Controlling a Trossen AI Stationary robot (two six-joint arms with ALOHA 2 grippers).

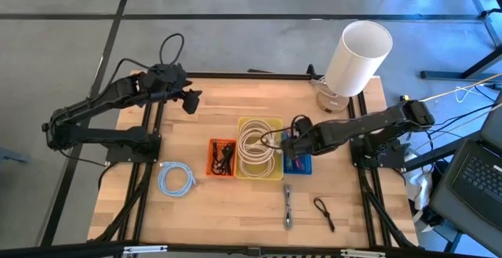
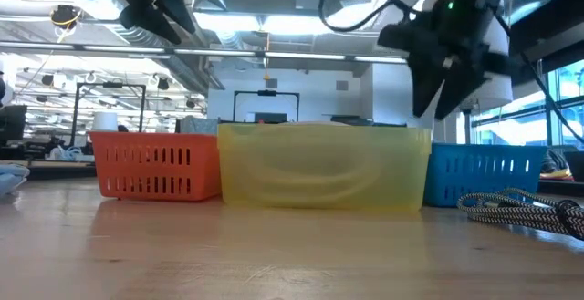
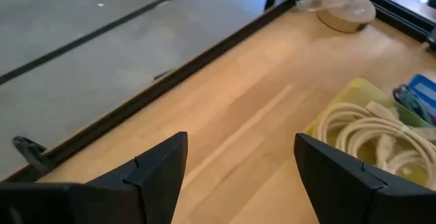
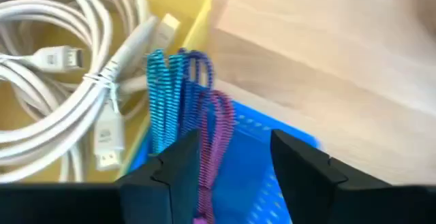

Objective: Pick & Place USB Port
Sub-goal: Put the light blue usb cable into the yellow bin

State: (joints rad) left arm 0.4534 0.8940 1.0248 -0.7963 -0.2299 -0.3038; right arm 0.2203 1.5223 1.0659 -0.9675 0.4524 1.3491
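Three small baskets sit in a row at mid-bench: an orange basket (image 1: 222, 157) holding dark cables, a yellow basket (image 1: 260, 148) filled with coiled white cables (image 4: 61, 94), and a blue basket (image 1: 298, 165) on the right. A blue-and-purple braided USB cable (image 4: 194, 108) hangs into the blue basket, between the parted fingers of the right hand (image 4: 228, 159), which hovers just above and looks released. The left hand (image 3: 238, 163) moves over the left of the bench (image 1: 235, 219), fingers spread wide and empty.
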